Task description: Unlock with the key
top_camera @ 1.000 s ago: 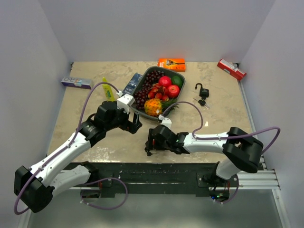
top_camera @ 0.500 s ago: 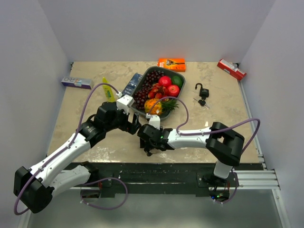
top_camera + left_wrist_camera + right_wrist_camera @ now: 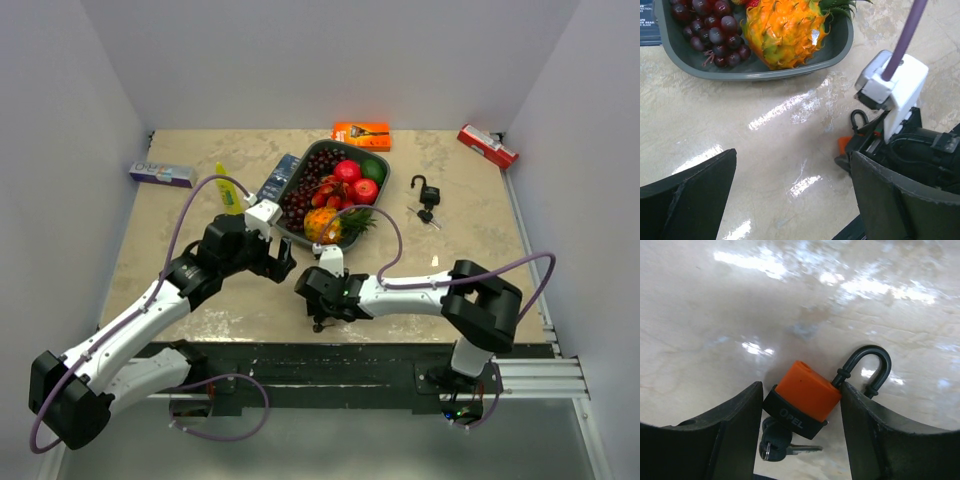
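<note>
An orange padlock (image 3: 807, 390) with a black base sits between the fingers of my right gripper (image 3: 801, 386), touching both, just above the table. Its black shackle (image 3: 875, 365) is raised with one leg out of the body. A black-headed key (image 3: 775, 437) sticks in the base, with a second key on its ring. In the top view my right gripper (image 3: 318, 312) is near the table's front edge. My left gripper (image 3: 285, 262) is open and empty just to its left. In the left wrist view, the left gripper (image 3: 792, 155) hovers over bare table, with the padlock's orange corner (image 3: 844, 144) beside its right finger.
A grey tray (image 3: 300, 238) of fruit stands just behind both grippers; its rim (image 3: 755, 75) is close in the left wrist view. A second, black padlock (image 3: 425, 190) with keys lies at the back right. Boxes and a yellow bottle (image 3: 228, 187) lie along the back.
My right arm swung left with the padlock, its elbow folding in, then settled slightly right and nearer the front edge. The left arm has hardly moved.
</note>
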Controlling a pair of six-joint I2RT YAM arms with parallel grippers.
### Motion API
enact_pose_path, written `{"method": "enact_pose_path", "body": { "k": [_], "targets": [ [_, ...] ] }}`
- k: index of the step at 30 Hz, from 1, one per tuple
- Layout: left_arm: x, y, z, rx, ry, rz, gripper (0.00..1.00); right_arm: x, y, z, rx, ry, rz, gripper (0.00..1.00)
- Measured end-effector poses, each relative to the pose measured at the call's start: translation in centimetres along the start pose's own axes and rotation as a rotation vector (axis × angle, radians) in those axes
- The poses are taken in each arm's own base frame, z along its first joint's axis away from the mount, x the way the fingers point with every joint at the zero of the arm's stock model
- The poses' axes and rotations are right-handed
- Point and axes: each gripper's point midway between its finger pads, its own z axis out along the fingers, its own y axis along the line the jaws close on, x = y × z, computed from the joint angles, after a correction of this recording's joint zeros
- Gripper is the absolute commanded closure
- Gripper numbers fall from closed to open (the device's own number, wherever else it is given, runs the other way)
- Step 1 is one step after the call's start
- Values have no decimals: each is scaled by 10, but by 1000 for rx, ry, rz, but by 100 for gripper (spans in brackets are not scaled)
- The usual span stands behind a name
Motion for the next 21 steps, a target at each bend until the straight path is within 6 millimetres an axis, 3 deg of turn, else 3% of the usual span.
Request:
{"method": "enact_pose_path", "body": {
  "k": [6, 12, 21],
  "targets": [
    [2, 0, -1, 0, 1, 0, 1, -4, -51, -4, 56, 5, 21, 56],
    [6, 1, 0, -1, 8, 0, 1, -22, -119, -2, 142, 3, 104, 55],
    [6, 1, 0, -1, 8, 0, 1, -50, -178, 11, 198, 27, 153, 55]
  ]
}}
